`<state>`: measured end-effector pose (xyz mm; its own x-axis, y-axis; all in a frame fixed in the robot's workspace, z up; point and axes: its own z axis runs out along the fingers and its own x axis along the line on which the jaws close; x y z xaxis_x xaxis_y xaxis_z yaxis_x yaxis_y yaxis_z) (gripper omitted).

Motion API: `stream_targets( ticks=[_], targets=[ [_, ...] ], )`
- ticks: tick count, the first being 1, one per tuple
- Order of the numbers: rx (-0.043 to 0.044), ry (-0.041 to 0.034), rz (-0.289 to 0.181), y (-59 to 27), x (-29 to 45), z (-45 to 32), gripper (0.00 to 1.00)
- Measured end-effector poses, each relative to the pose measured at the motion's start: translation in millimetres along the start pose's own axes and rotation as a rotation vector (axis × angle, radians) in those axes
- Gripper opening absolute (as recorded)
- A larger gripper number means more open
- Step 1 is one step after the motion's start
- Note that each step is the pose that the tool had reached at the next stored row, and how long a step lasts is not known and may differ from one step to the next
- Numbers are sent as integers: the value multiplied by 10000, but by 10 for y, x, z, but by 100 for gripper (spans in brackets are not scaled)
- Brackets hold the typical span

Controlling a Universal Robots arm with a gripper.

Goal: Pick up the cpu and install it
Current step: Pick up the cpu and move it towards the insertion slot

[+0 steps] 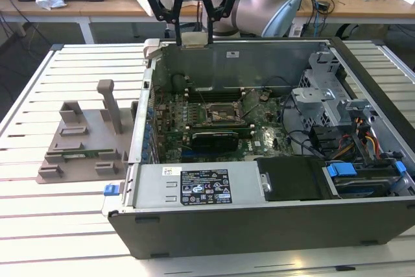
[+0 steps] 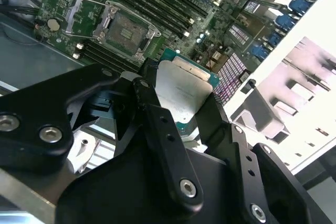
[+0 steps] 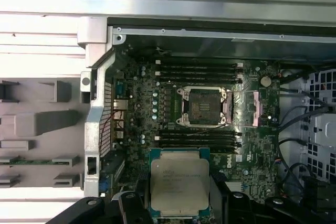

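My gripper [image 1: 194, 36] hangs above the motherboard in the open computer case [image 1: 259, 218], shut on the cpu [image 1: 194, 39]. The cpu [image 2: 184, 90] is a flat square chip with a silvery-grey top and a green rim, clamped by its edges between the black fingers [image 2: 152, 114]. In the first wrist view the cpu [image 3: 178, 182] is held high over the motherboard [image 3: 142, 114]. The open cpu socket [image 3: 203, 106] lies below it and a little off to one side. The socket [image 1: 217, 113] sits mid-board between the memory slots, with its metal frame around a bare centre [image 2: 123, 30].
A black graphics card [image 1: 211, 139] lies in the case in front of the socket. Cables and a drive cage [image 1: 337, 128] fill the side at the exterior view's right. A grey holder [image 1: 81, 141] with upright posts and a green memory stick [image 1: 81, 155] stands on the slatted table beside the case.
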<state>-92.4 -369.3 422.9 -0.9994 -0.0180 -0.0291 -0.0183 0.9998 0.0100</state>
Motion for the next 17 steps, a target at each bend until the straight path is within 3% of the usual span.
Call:
stream_targets(
  ticks=[4, 8, 17],
  targets=[
    [17, 3, 0, 14, -80, 31, 54],
    [28, 10, 0, 26, -111, 70, 54],
    [89, 37, -3, 108, -289, 271, 54]
  ],
)
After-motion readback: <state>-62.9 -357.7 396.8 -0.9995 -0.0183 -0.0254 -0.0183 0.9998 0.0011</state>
